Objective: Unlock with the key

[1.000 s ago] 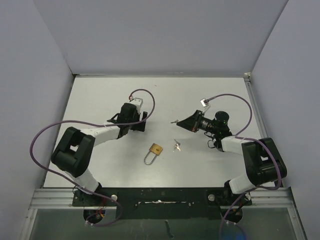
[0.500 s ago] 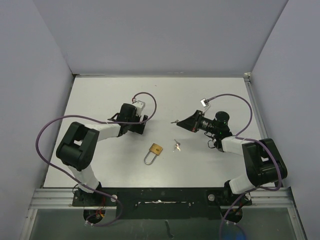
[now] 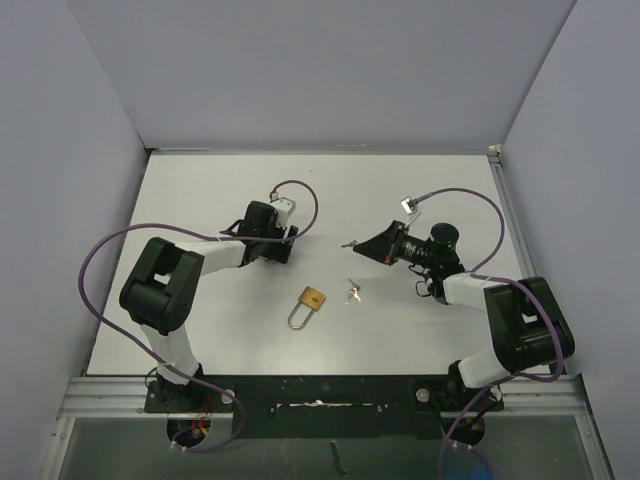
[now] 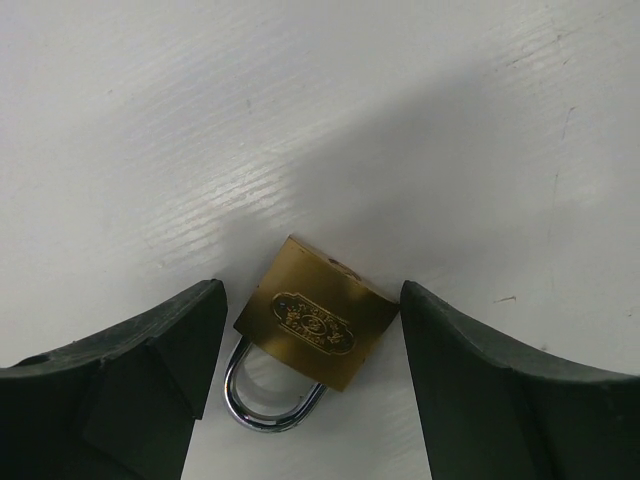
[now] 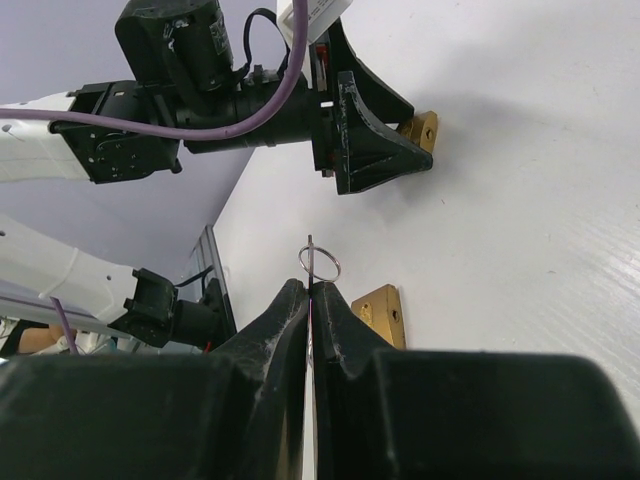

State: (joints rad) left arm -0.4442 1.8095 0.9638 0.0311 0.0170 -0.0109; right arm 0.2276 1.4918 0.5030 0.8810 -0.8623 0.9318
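Note:
A brass padlock (image 3: 312, 298) lies flat on the white table, its steel shackle pointing to the lower left. My left gripper (image 3: 287, 250) is down around a second padlock, open and empty. In the left wrist view the second padlock (image 4: 316, 323) lies between and below the two spread fingers (image 4: 150, 370), untouched. My right gripper (image 3: 360, 242) is shut on a small key (image 3: 348, 241), held above the table right of the padlock. In the right wrist view the key and its ring (image 5: 319, 263) stick out of the shut gripper (image 5: 311, 290), and the second padlock (image 5: 421, 128) shows by the left gripper's fingers.
A loose bunch of spare keys (image 3: 353, 291) lies on the table just right of the first padlock, which shows as a brass piece (image 5: 385, 312) in the right wrist view. Purple cables loop off both arms. Grey walls enclose the table on three sides.
My left arm has swung a little to the right, bringing its open gripper down around the second padlock. The right arm, the key and the padlock have not moved.

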